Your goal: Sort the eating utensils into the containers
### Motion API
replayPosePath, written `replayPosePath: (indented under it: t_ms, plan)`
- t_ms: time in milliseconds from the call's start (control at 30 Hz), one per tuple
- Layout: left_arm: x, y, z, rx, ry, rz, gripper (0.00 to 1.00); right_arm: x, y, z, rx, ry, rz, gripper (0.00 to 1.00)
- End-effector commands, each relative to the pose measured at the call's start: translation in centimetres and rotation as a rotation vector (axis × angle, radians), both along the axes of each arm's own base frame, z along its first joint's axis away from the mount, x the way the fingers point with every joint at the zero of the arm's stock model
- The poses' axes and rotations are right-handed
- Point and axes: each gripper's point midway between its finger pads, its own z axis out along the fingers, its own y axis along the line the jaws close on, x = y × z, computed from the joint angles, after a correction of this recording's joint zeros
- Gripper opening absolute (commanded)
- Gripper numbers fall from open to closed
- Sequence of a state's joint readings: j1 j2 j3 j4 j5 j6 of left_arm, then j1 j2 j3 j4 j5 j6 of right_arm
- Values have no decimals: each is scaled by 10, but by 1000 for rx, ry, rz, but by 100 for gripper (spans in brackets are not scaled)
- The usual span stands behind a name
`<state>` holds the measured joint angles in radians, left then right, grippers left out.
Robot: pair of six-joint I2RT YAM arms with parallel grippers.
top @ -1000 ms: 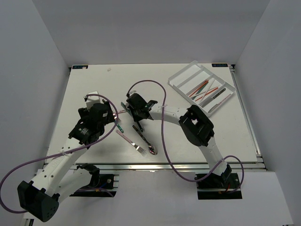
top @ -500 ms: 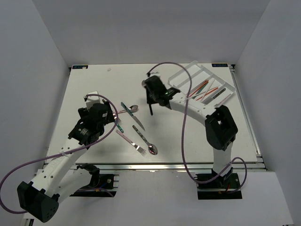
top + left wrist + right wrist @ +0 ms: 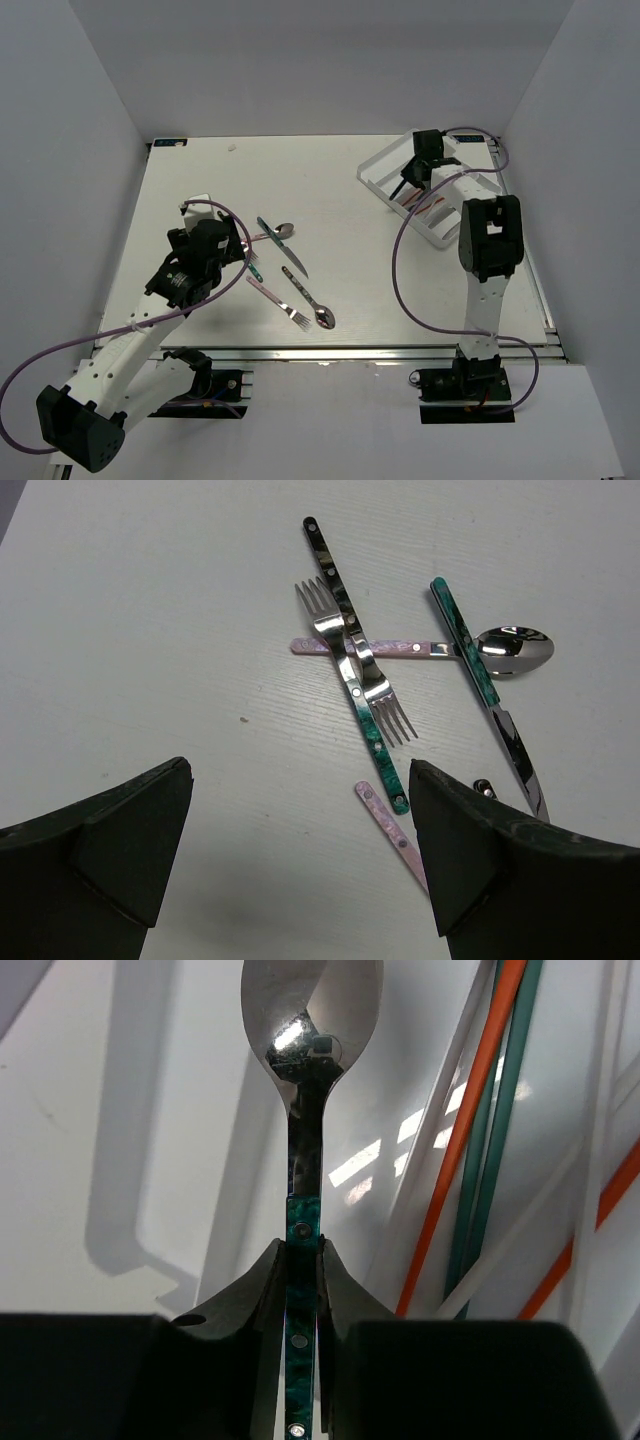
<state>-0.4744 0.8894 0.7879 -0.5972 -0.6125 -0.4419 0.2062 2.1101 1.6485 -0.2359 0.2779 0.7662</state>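
Now that your right end effector (image 3: 303, 1250) has carried the teal-handled silver spoon (image 3: 303, 1140), still clamped, from the white tabletop (image 3: 200, 180) to above the clear divided plastic tray (image 3: 388, 170), releasing looks next; your left end effector (image 3: 300, 825) stands open.

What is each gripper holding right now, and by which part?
The right gripper is shut on a teal-handled spoon, pinching its handle near where the metal begins. The left gripper is open and holds nothing.

teal-handled spoon (image 3: 302, 1080) | bowl-down over tray (image 3: 385, 171) | orange, teal sticks (image 3: 468, 1110) inside
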Motion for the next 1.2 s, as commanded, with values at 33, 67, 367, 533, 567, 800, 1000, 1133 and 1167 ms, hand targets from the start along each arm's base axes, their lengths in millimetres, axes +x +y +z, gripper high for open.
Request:
replayPosePath:
  t_ms: [33,67,367,533,567,800,1000,1133,1167]
  plan:
    - [5,-4,11,-20,-30,-17,98,32,8,25,107,-94,-106,0]
    - [5,-5,11,-19,-28,-19,98,35,6,23,112,-95,-117,0]
    - [6,-7,10,-23,-25,-32,98,59,-12,-3,130,-45,-158,0]
    - [6,-8,10,-24,-23,-37,98,51,-25,-1,158,-71,-178,0]
    - [6,-8,9,-24,-22,-38,98,52,-25,2,159,-76,-175,0]
    - [5,-8,10,-23,-25,-38,98,51,-22,3,145,-56,-137,54]
    - [7,-10,6,-19,-11,-45,98,49,5,69,89,-194,-6,67]
    - [6,-5,7,-10,-13,-22,98,22,66,108,24,-290,288,67]
    - [6,-4,8,-9,-16,-14,98,10,81,120,-40,-324,398,68]
